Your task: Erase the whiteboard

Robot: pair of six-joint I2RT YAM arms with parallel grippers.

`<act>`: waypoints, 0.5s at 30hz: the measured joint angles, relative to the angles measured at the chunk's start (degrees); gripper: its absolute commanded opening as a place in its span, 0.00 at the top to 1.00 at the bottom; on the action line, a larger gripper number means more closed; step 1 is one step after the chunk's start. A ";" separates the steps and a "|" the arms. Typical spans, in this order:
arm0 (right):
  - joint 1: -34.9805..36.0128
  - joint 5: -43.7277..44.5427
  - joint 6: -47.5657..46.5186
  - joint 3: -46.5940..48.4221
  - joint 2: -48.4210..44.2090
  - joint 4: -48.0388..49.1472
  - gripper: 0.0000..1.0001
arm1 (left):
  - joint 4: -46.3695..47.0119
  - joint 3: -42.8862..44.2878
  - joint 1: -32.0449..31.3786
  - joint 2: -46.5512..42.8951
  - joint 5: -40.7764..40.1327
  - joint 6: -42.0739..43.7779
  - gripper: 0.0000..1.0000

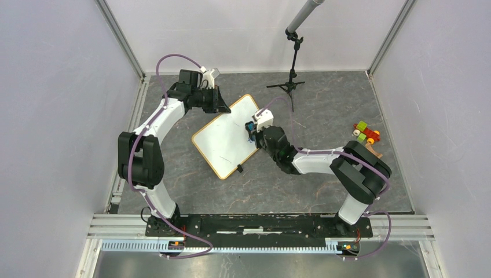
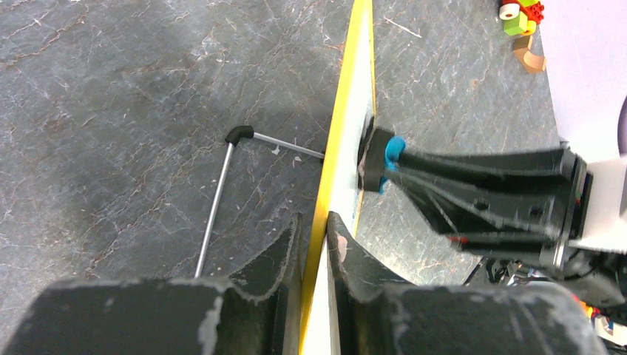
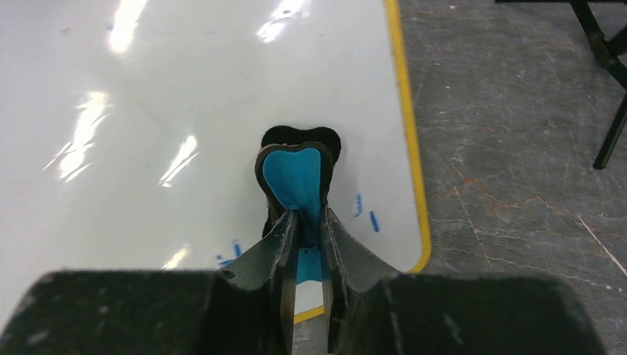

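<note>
The whiteboard [image 1: 227, 138] with a yellow frame lies tilted on the grey table. My left gripper [image 1: 217, 103] is shut on its far edge; the left wrist view shows the yellow frame [image 2: 336, 155] pinched between the fingers. My right gripper [image 1: 252, 130] is shut on a small blue eraser [image 3: 297, 180] with a black pad, pressed onto the board near its right edge. The eraser also shows in the left wrist view [image 2: 383, 157]. A few blue marks [image 3: 366, 213] remain beside the eraser on the board [image 3: 185, 126].
A black tripod stand [image 1: 291, 81] stands at the back. Coloured toy blocks [image 1: 366, 134] lie at the right. A thin metal rod [image 2: 218, 196] of the board's stand shows behind the board. A small black clip [image 1: 239, 169] sits near the board's near edge.
</note>
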 measured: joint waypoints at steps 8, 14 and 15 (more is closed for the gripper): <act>6.38 -0.35 -6.95 0.00 0.00 0.66 0.78 | -0.26 0.02 0.04 0.00 -0.31 0.00 0.98; 3.98 -0.92 -5.29 -0.07 -0.04 0.55 0.78 | -0.22 0.13 0.04 0.04 -0.33 0.00 0.98; 2.86 -1.73 -4.11 -0.22 -0.07 0.61 0.78 | -0.04 0.15 0.02 0.11 -0.35 0.00 0.98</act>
